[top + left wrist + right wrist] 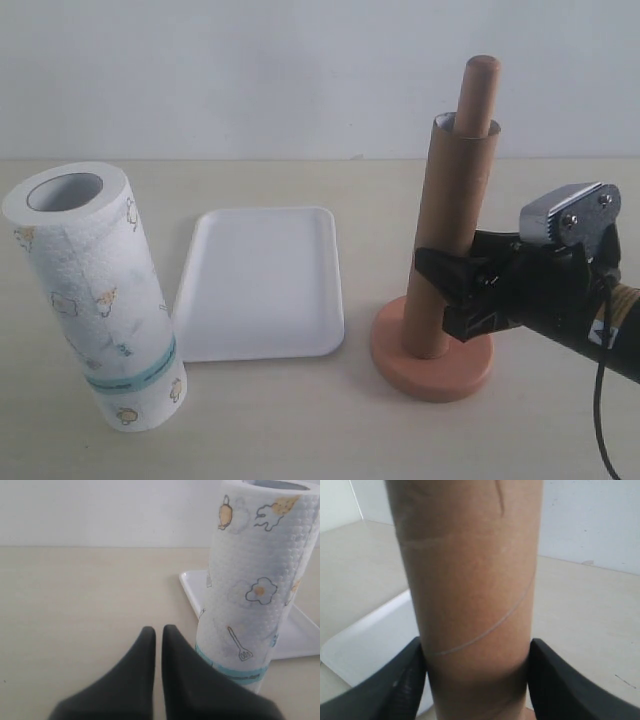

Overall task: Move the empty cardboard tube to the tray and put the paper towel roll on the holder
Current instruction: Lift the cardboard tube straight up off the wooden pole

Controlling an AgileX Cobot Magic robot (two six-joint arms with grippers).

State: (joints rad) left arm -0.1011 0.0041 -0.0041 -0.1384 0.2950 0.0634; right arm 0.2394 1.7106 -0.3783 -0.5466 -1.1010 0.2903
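The brown cardboard tube [450,230] sits over the wooden holder's pole [480,85], leaning slightly, with its lower end at the round base [432,378]. My right gripper [440,290] is shut on the tube low down; in the right wrist view both fingers [410,680] press against the tube [470,570]. The paper towel roll [95,300] stands tilted at the left. The white tray [262,280] lies flat between roll and holder. My left gripper [158,632] is shut on nothing, up over the table, clear of the roll [255,580]; it is out of the exterior view.
The pale table carries only the roll, tray and holder. A white wall runs behind. The tray's corner [300,635] shows behind the roll in the left wrist view, and its edge [375,645] shows behind the tube in the right wrist view.
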